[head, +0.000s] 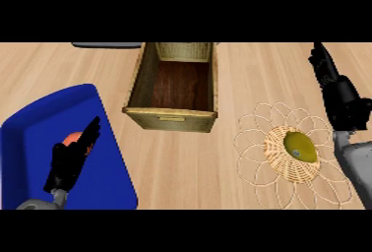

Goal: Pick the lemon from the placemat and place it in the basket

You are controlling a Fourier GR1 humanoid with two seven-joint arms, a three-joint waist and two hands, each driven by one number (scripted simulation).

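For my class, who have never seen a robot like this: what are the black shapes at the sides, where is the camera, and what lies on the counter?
The camera sits in the robot's head, looking steeply down at a wooden counter. The black shapes are its two hands on grey forearms: the left hand over a blue tray, with something orange partly hidden behind it, and the right hand at the right edge. Both are open and hold nothing. In the middle stands a basket. To its right a lemon lies on a woven placemat.
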